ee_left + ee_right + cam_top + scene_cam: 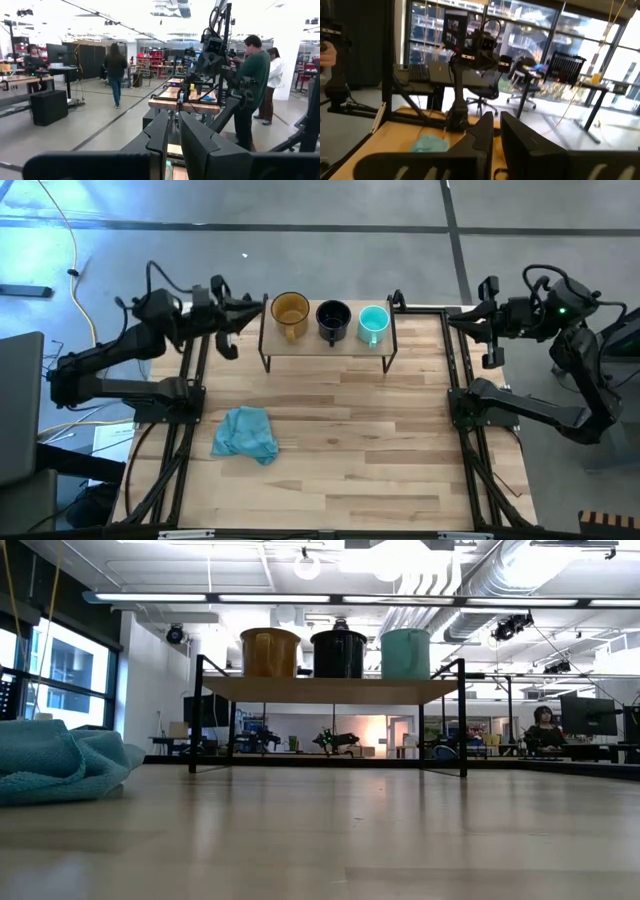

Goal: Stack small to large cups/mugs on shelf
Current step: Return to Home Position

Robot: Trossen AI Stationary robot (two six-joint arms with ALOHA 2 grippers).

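The yellow mug (pixel 290 311), black mug (pixel 333 317) and teal mug (pixel 372 322) stand in a row on the shelf (pixel 325 346), widest to smallest, so with nothing to carry the left gripper (pixel 173 118) and right gripper (pixel 496 118) hang off either end, fingers drawn together.

Setting: open-plan robotics lab.
Evidence: exposed ceiling ducts (pixel 520 570) and strip lights (pixel 330 600); bare concrete floor (pixel 85 125); a further arm rig (pixel 215 55) mounted over a wood-topped surface (pixel 182 104); people (pixel 115 70) standing among the benches; monitor (pixel 588 715); office chair (pixel 482 95); tall windows (pixel 530 30).
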